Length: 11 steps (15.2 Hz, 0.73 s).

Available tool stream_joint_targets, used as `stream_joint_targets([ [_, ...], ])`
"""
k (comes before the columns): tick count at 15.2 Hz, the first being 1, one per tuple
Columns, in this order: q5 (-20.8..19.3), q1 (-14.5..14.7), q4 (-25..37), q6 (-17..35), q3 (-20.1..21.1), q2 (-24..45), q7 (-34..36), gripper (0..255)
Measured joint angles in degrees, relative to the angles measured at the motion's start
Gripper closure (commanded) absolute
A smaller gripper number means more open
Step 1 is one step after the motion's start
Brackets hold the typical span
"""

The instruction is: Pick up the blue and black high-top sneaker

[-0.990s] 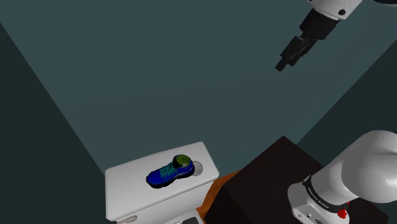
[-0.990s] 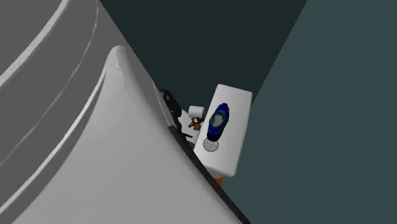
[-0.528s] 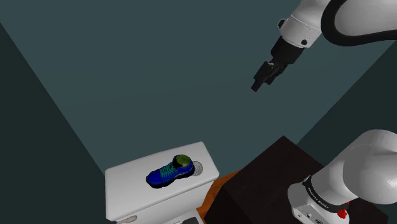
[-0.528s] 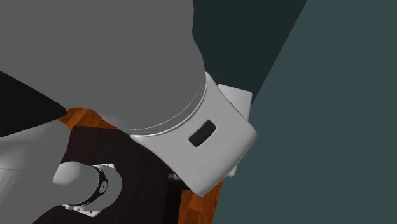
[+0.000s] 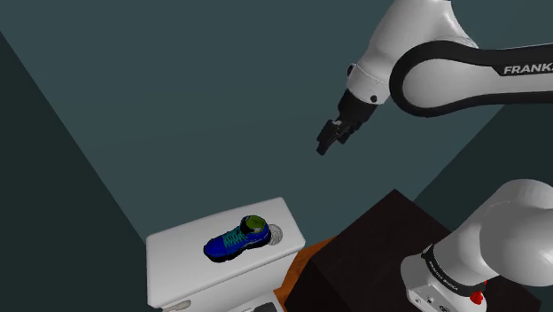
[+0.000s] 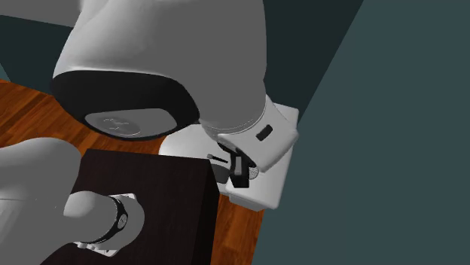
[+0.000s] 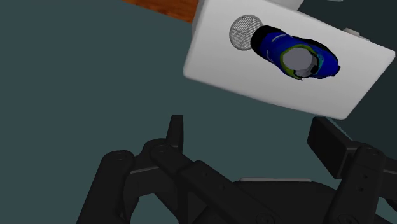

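Risk as I judge it: my black fingers [image 7: 175,130] (spread apart, empty) could descend off-centre and shove the blue, teal-laced sneaker [image 5: 237,237] off the white tabletop [image 5: 177,257].

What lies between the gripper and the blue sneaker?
Nothing. In the shoulder view, the stretch from the gripper down to the sneaker is bare.

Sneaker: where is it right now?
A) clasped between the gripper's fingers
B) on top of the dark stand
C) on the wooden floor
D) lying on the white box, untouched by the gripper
D: the sneaker lies on its sole on the white box, while the gripper hovers high above it, open and holding nothing.
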Motion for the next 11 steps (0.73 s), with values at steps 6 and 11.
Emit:
stream_joint_targets([
  [6,1.32,1.41,-0.01,10.14,5.44,10.20,4.69,0],
  [11,-0.44,1.51,2.76,18.22,9.99,21.22,9.84,0],
])
